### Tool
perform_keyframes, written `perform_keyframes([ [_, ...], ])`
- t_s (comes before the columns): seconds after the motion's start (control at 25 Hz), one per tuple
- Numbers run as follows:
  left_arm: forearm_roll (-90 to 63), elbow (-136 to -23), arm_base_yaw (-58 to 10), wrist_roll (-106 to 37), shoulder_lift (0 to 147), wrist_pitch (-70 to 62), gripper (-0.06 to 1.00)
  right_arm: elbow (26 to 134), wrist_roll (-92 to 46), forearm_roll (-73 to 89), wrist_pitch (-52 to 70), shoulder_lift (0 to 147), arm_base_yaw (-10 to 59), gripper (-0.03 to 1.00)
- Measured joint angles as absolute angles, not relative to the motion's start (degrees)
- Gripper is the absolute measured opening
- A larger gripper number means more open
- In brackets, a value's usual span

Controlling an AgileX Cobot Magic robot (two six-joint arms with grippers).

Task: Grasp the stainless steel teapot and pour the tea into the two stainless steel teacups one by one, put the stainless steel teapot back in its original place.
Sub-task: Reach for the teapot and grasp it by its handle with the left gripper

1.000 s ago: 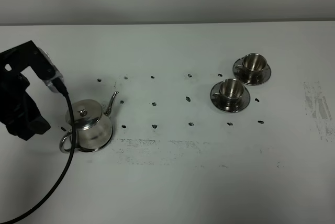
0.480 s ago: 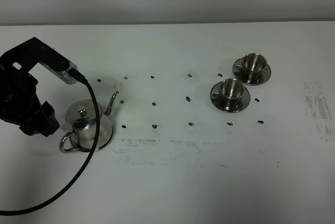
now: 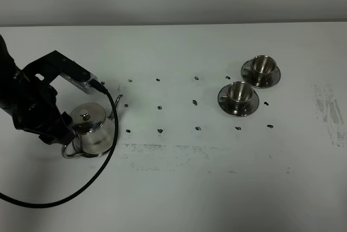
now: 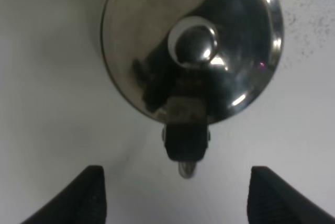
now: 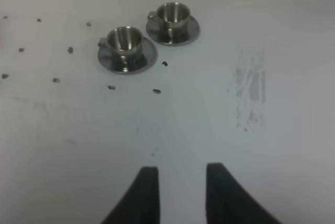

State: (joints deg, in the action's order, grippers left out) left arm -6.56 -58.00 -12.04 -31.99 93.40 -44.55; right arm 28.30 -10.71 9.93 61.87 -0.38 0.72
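The stainless steel teapot stands at the left of the table, lid on, spout pointing to the far right. My left arm hangs over its handle side. In the left wrist view the left gripper is open, its fingers wide apart on either side of the loop handle, with the lid knob beyond. The two stainless steel teacups sit on saucers at the right and also show in the right wrist view. No tea shows. The right gripper is empty with a narrow gap.
A black cable loops from the left arm over the table in front of the teapot. Small dark marks dot the middle of the white table. A scuffed patch lies at the right edge.
My left arm has moved right and down toward the teapot and now covers its handle side. The teapot and cups have not moved.
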Motion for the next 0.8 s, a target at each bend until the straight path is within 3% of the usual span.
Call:
perform_keyframes([
  [0.8,-7.6,-58.0,-14.0,-28.5,98.7,-40.8,0.56,28.3,-10.7,10.0,61.9,-0.4,0.7,0.24],
])
